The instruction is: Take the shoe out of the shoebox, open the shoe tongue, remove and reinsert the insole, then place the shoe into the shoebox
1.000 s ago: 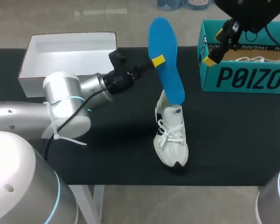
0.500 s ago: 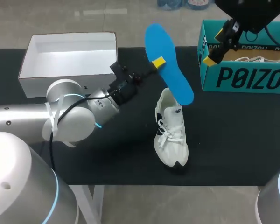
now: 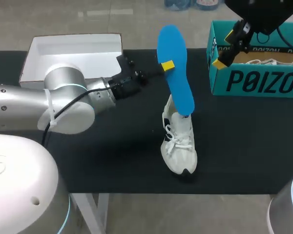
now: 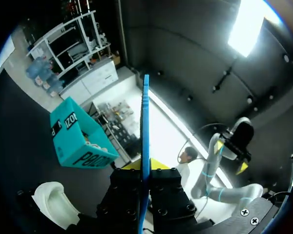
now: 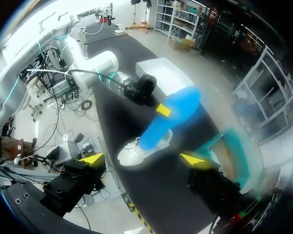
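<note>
On the black table (image 3: 244, 141), a white open cardboard box (image 3: 73, 53) sits behind-left of the white laced sneaker (image 3: 179, 146) and a teal shoebox (image 3: 254, 80) behind-right. The sneaker's toe points at the near edge. The blue insole (image 3: 175, 73) stands almost upright with its lower end at the sneaker's mouth, clamped by the left gripper (image 3: 166, 65). The right gripper (image 3: 226, 48) gapes over the shoebox.

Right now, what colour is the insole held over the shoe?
Bright blue. The insole shows best in the head view, above the white shoe.
</note>
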Available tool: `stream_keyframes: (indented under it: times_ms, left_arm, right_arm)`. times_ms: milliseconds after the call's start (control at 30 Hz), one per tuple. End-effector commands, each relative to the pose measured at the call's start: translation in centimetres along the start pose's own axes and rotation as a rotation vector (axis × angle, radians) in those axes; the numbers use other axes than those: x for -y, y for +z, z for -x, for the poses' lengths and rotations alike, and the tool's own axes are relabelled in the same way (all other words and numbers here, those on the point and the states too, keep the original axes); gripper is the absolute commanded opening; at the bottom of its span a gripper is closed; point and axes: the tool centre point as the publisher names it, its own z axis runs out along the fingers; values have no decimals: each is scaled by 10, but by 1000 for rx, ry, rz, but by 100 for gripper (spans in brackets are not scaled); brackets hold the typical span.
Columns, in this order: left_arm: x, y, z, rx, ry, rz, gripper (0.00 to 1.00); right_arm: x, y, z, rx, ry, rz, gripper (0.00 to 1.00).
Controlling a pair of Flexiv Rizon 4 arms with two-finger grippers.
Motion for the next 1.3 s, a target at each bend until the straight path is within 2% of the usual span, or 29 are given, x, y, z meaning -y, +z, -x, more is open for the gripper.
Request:
stream_keyframes:
  times_ms: [33, 133, 233, 433, 500, 933, 1200, 1300]
  left_arm:
    - [0, -5, 2, -64, -136, 449, 0]
    - [-3, -6, 6, -51, -140, 505, 0]
    - [-4, -6, 8, -52, -152, 509, 0]
    - [-5, -6, 8, -73, -152, 474, 0]
    - [-2, -4, 10, -48, -91, 410, 0]
    - [-2, -4, 10, -48, -91, 410, 0]
    - [-2, -4, 10, -48, -91, 410, 0]
    - [-2, -4, 10, -48, -91, 410, 0]
  right_arm:
    - [-2, 1, 1, -1, 1, -4, 100]
    - [-2, 1, 1, -1, 1, -4, 100]
    - [-2, 1, 1, -1, 1, -4, 100]
    - [-2, 1, 1, -1, 1, -4, 100]
    - [-2, 1, 1, -1, 1, -4, 100]
    - [-2, 1, 1, 2, -1, -16, 100]
    - [-32, 25, -18, 80, 25, -96, 100]
    - [-41, 29, -28, 156, 56, -107, 100]
